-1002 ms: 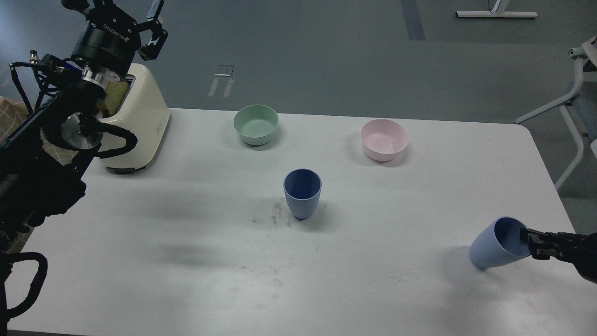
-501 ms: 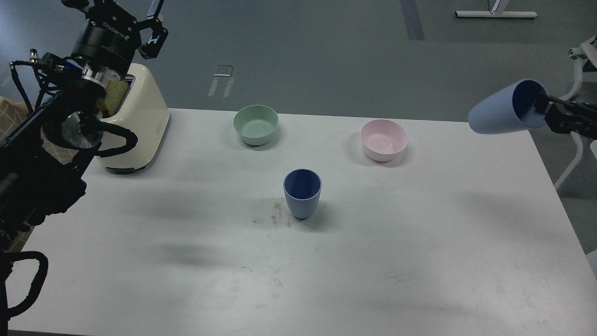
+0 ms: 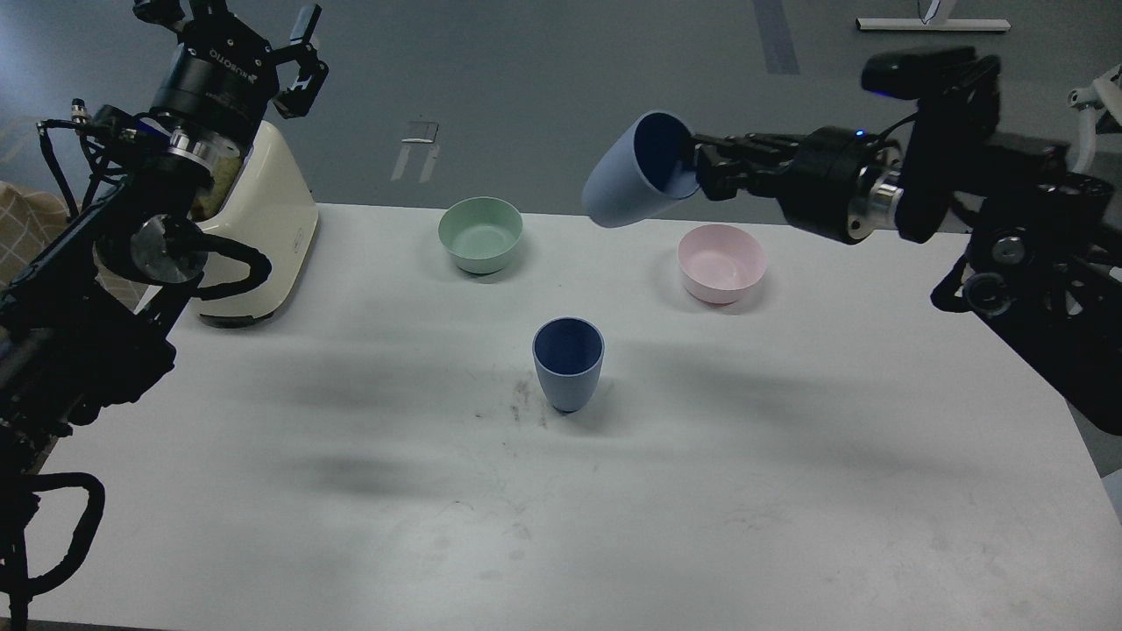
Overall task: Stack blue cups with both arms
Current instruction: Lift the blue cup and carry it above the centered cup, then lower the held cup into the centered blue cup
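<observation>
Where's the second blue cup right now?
Right gripper holds the tilted blue cup in the air, between green bowl and pink bowl.

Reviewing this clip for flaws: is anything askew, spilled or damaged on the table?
Nothing spilled or broken. The held cup hangs tilted in the right gripper; dark scuffs mark the table beside the standing cup.

Head view. The right gripper (image 3: 701, 168) grips the rim of a raised cup (image 3: 633, 172), tilted with its mouth toward the arm, above the table (image 3: 789, 491) between the green bowl (image 3: 481, 232) and pink bowl (image 3: 721, 261). A second cup (image 3: 568, 363) stands upright at the table's centre. The left gripper (image 3: 241, 22), fingers spread and empty, hangs above the toaster (image 3: 263, 237) at far left.
</observation>
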You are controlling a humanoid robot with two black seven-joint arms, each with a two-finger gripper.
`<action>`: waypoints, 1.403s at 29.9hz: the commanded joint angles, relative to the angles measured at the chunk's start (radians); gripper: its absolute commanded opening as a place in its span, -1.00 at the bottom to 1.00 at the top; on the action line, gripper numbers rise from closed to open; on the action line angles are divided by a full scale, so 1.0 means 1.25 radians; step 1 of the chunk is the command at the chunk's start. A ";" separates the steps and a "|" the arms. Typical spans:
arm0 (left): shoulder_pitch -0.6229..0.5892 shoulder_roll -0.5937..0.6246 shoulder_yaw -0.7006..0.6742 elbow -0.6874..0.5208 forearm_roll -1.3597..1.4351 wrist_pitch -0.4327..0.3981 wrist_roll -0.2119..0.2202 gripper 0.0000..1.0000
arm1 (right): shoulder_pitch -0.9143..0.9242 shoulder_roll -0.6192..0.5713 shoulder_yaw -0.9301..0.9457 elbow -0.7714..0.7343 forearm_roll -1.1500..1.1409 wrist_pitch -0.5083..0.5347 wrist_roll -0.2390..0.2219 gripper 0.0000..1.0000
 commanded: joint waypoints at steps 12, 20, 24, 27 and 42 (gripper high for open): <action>-0.011 -0.013 -0.005 0.000 -0.002 -0.004 -0.001 0.95 | 0.118 0.078 -0.224 -0.084 0.002 0.000 -0.004 -1.00; -0.015 -0.012 -0.004 0.000 -0.002 -0.006 -0.001 0.95 | 0.111 0.086 -0.228 -0.073 0.003 0.000 -0.004 -1.00; -0.016 -0.012 -0.004 0.000 -0.002 -0.015 -0.002 0.95 | 0.096 0.086 -0.229 -0.045 0.003 0.000 -0.004 -1.00; -0.015 -0.013 -0.006 -0.001 -0.002 -0.015 -0.002 0.95 | 0.091 0.081 -0.231 -0.032 0.002 0.000 -0.004 -1.00; -0.013 -0.013 -0.006 -0.001 -0.002 -0.015 -0.004 0.95 | 0.083 0.045 -0.277 -0.030 0.001 0.000 -0.006 -1.00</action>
